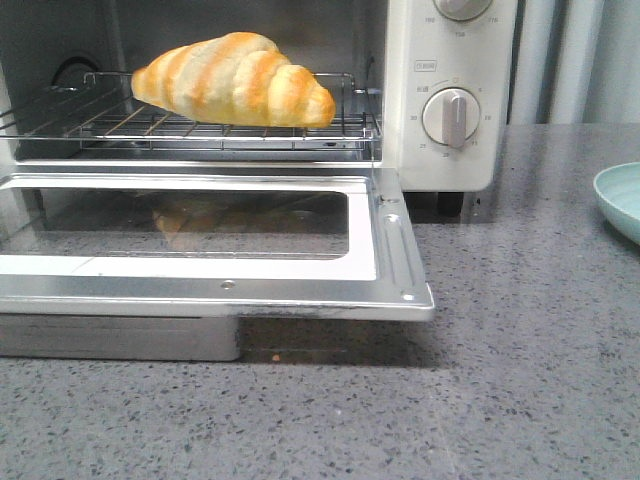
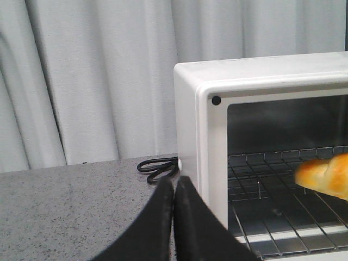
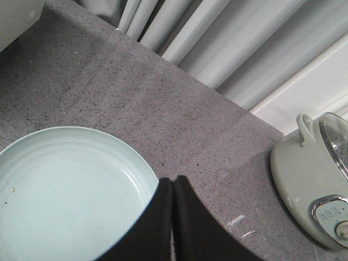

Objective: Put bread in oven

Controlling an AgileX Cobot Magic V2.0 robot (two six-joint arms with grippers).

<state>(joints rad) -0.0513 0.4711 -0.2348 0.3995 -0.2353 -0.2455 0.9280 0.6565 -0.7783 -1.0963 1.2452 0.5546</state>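
The bread [image 1: 235,80], a golden-orange roll with cream stripes, lies on the wire rack [image 1: 120,125] inside the cream-white oven [image 1: 450,150]. The oven's glass door [image 1: 200,235] is dropped open and lies flat. In the left wrist view one end of the bread [image 2: 326,175] shows on the rack inside the oven [image 2: 201,125]. My left gripper [image 2: 174,182] is shut and empty, just outside the oven's left front corner. My right gripper [image 3: 173,180] is shut and empty, over the rim of a pale blue plate [image 3: 65,185]. Neither gripper shows in the front view.
The pale blue plate [image 1: 622,200] sits on the grey counter at the right edge. The oven's black cord [image 2: 157,166] lies coiled behind its left side. A pale green rice cooker [image 3: 312,179] stands beyond the plate. Curtains hang behind the counter.
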